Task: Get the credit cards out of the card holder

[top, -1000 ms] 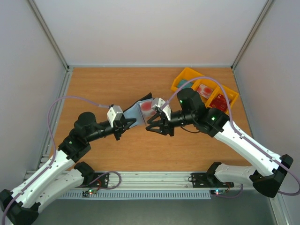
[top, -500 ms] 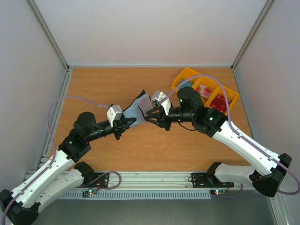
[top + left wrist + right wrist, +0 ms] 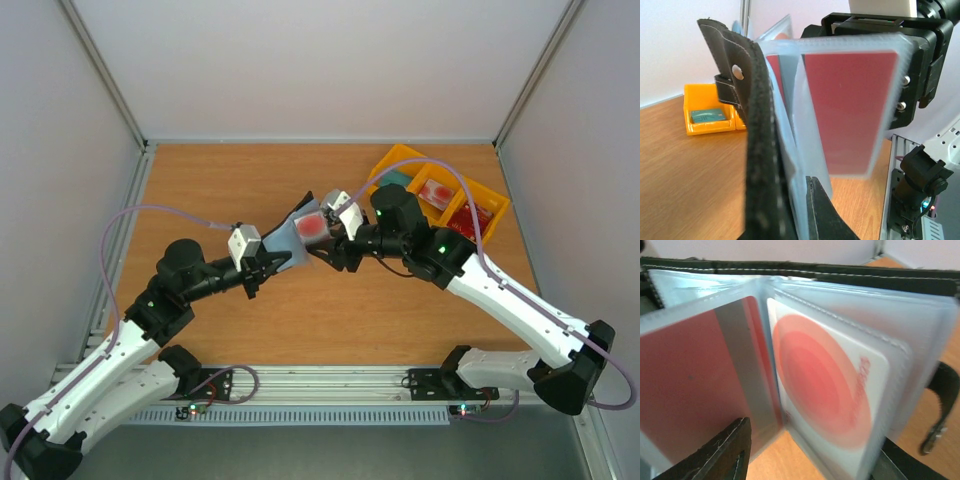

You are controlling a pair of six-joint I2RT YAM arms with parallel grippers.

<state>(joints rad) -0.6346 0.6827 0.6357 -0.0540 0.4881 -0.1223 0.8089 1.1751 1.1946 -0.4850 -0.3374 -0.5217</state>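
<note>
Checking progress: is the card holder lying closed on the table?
No, the card holder stands open off the table, with red credit cards showing in its clear sleeves.

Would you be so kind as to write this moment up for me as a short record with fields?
card holder: open, held up between the two arms, clear sleeves fanned out
left fingers: shut on the card holder's dark cover
right fingers: at the sleeves; grip unclear
cards in sleeves: red card with a grey band; white card with a red disc
yellow tray: far right of the table, cards lying in its compartments
stage: these two cards not yet pulled out
</note>
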